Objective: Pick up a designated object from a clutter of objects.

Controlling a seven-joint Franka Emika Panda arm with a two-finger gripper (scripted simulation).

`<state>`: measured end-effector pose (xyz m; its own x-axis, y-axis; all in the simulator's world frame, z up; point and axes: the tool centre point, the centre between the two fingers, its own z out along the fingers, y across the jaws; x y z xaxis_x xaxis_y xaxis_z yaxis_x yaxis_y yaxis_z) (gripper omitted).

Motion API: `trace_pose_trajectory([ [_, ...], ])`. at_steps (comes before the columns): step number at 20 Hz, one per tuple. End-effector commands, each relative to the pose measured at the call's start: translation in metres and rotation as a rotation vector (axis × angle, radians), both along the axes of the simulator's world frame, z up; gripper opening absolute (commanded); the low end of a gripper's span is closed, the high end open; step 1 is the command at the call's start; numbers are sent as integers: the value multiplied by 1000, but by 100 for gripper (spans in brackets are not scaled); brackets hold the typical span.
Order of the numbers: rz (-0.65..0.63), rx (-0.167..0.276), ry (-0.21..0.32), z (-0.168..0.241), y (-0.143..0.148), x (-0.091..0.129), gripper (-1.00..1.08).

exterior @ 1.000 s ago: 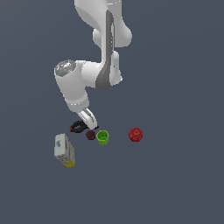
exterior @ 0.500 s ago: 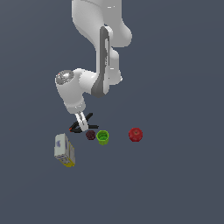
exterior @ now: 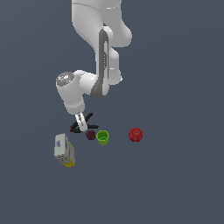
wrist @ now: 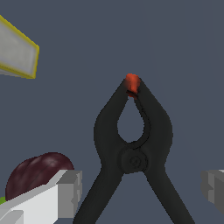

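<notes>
The gripper is spread wide, one finger either side of the black clamp, pads clear of its handles. The clamp lies flat on the floor, red tips pointing away. Just beside it sits the maroon ball, then the green cup, with the apple farther toward the exterior view's right and the white-and-yellow box toward its left.

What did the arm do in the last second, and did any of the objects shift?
The arm swung toward the exterior view's left and lowered its pincer over the black clamp. The pincer stands open, one finger on each side of the clamp, gripping nothing yet. Clamp, ball, cup, apple and box stayed put.
</notes>
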<state>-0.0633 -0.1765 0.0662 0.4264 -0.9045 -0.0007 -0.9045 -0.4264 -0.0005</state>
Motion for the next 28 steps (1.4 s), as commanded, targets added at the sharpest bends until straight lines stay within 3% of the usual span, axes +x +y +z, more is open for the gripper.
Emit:
trace_pose_trajectory([
  [1, -1, 0, 1, -7, 0, -1, 100],
  [14, -6, 0, 0, -47, 0, -1, 100],
  [15, -6, 0, 0, -47, 0, -1, -100],
  [28, -5, 0, -2, -44, 2, 0, -100],
])
